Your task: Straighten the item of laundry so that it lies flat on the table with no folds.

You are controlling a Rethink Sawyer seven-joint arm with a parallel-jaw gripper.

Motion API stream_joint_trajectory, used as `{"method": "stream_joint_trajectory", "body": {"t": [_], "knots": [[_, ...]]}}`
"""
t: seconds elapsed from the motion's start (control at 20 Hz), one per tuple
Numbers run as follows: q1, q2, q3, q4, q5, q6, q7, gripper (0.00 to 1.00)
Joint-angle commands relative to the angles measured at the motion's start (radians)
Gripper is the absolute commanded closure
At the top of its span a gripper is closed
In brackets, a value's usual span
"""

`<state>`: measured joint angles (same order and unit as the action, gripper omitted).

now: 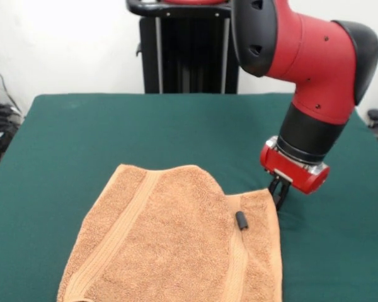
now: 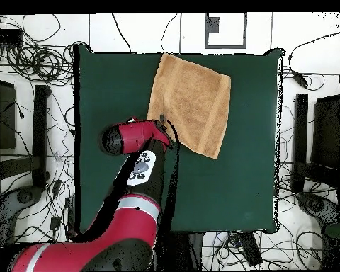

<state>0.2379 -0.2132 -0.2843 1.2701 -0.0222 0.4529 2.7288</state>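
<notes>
Soft, light terry towel [image 1: 176, 242] lying near a bench [image 1: 75, 126] edge. The tool [image 1: 278, 194] stands at one towel corner (grip state cannot be told); corners look the best holds.

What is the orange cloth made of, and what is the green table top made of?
The towel looks like soft terry cotton: a fuzzy looped pile, with flatter woven bands near two ends. The table top looks like felt or a similar matte cloth: dull, even green with no shine. Neither can be told for sure from looks alone.
</notes>
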Motion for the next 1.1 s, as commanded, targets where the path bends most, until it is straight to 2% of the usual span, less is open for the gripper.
{"method": "stream_joint_trajectory", "body": {"t": [0.05, 0.4, 0.65, 1.0, 1.1], "knots": [[-0.108, 0.160, 0.017, -0.020, -0.082, -0.199, 0.015, 1.00], [-0.099, 0.111, 0.064, 0.093, -0.073, -0.266, 0.053, 1.00], [-0.068, 0.104, 0.063, 0.134, -0.041, -0.284, 0.101, 1.00], [0.014, 0.105, 0.000, 0.168, 0.002, -0.281, 0.167, 1.00], [0.011, 0.090, 0.012, 0.182, 0.002, -0.266, 0.148, 1.00]]}}
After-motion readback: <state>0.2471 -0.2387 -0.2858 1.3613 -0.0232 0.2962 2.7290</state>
